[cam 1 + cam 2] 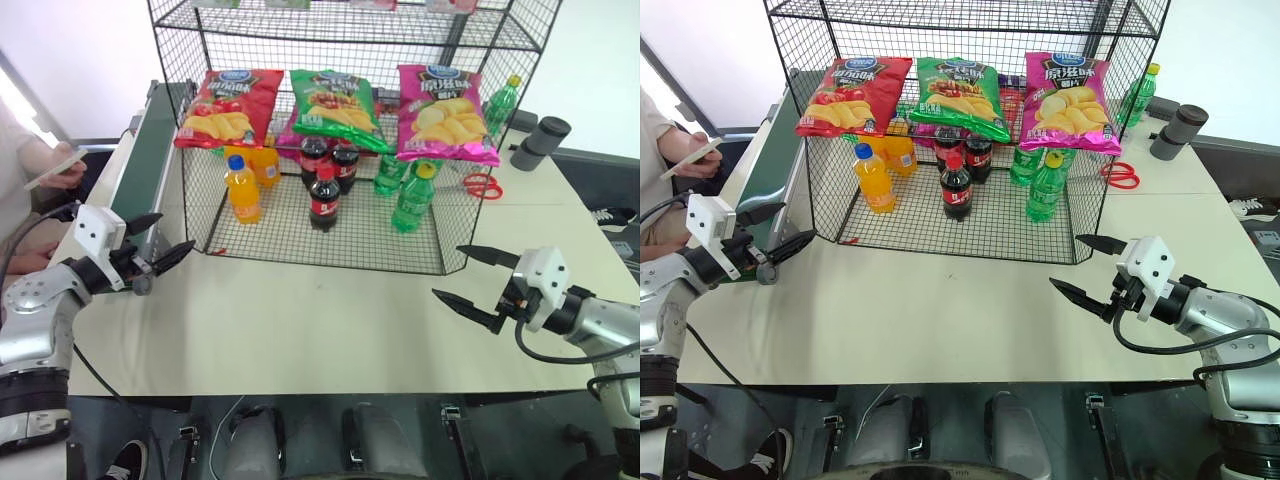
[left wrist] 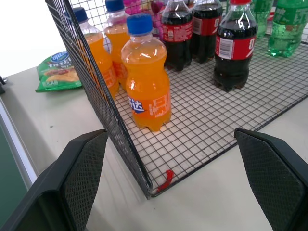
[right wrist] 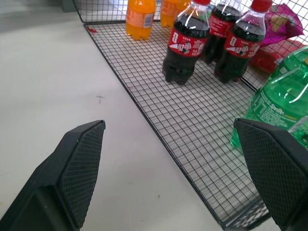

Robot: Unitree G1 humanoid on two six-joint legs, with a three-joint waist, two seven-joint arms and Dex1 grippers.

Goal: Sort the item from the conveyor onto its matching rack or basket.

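Note:
The green crisp bag (image 1: pixel 335 105) lies on a tier of the tall black wire rack (image 1: pixel 172 50), between a red bag (image 1: pixel 230 105) and a pink bag (image 1: pixel 445 112). The conveyor (image 1: pixel 150 150) runs along the table's left edge, and no bag lies on the stretch of belt I can see. My left gripper (image 1: pixel 172 232) hovers open at the conveyor's near end, by the rack's front left corner. My right gripper (image 1: pixel 448 270) is open too, above the table in front of the rack's right corner. Neither holds anything.
A low wire tray (image 1: pixel 330 250) under the rack holds orange (image 1: pixel 243 190), cola (image 1: pixel 324 198) and green bottles (image 1: pixel 412 200). Another green bag (image 2: pixel 57 72) lies on the table beside the rack. Red scissors (image 1: pixel 482 185) and dark cups (image 1: pixel 540 140) sit at right. A person's hand (image 1: pixel 60 170) is at left.

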